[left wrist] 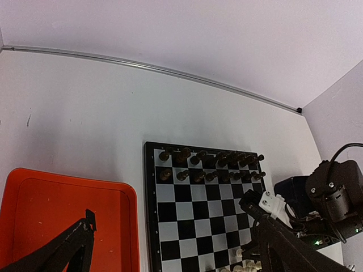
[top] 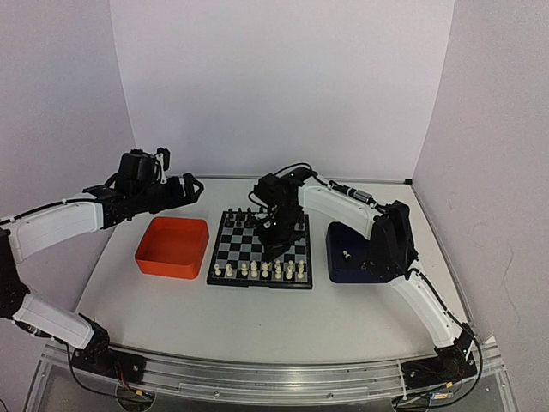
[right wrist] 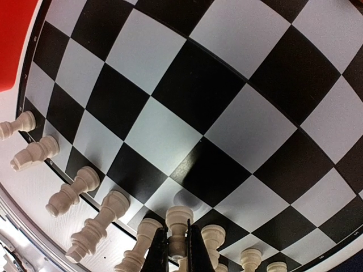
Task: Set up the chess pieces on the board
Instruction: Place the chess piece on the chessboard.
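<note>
Overhead, the right arm hides the board's (top: 236, 249) middle right and part of the blue tray (top: 336, 259). A pale speck in that tray is a small white chess piece. The left wrist view cuts off the board's near rows.

The right pincer (right wrist: 177, 237) is clenched on a white piece (right wrist: 178, 218) just below its head. It sits low over the board's near rows, its arm reaching in from the right above the blue tray. Whether the held piece touches the board cannot be told.

Other white pieces (top: 257, 270) stand along the near edge, and black pieces (left wrist: 210, 167) fill the two far rows.

The left pincer (top: 189, 190), released with jaws wide, hangs raised beyond the orange tray (top: 171, 249), left of the board.

The board lies between the two trays on a white worktop (top: 257, 318) enclosed by white walls.
</note>
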